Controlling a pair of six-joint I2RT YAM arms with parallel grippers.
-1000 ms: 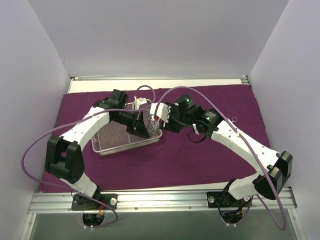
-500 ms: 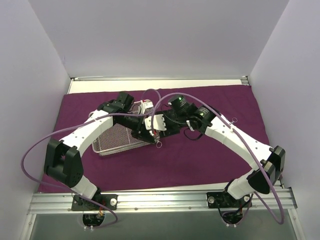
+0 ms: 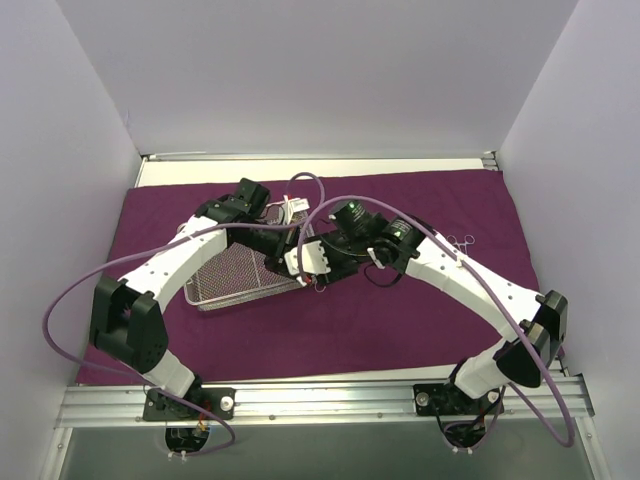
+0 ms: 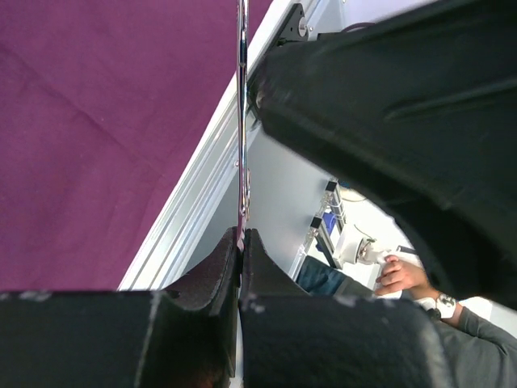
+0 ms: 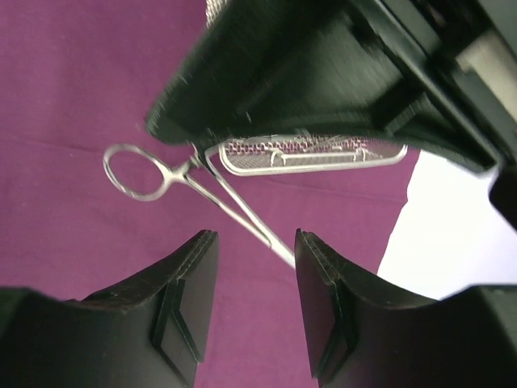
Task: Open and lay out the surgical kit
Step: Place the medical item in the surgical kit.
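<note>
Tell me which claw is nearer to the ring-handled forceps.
Left. The left claw is shut on the forceps; the right claw is open, one finger either side of their shaft.

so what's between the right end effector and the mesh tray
A ring-handled steel instrument crosses that gap above the purple cloth, seen in the right wrist view.

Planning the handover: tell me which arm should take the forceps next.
Right. The right gripper, open, flanks the forceps shaft over the purple cloth; the left gripper is shut on them and could only release.
</note>
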